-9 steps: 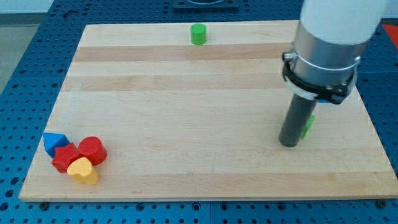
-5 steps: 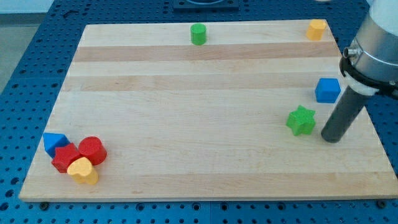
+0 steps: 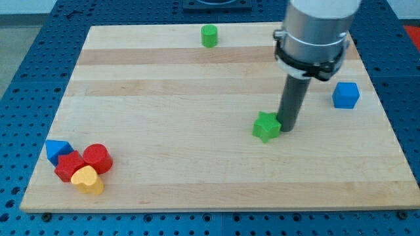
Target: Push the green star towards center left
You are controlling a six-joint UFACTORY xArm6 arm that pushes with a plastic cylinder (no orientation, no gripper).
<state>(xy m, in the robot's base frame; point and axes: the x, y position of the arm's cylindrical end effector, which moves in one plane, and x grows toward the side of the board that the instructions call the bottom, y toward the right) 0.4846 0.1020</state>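
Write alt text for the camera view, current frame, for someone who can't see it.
My tip sits against the right side of the green star, right of the centre of a wooden board. A blue cube lies near the right edge, a green cylinder at the top, and blue, red and yellow blocks cluster at bottom left.

We see no readable text, labels, brands, numbers or signs: nothing on the surface (image 3: 197, 164), and nothing on the blocks or the arm.
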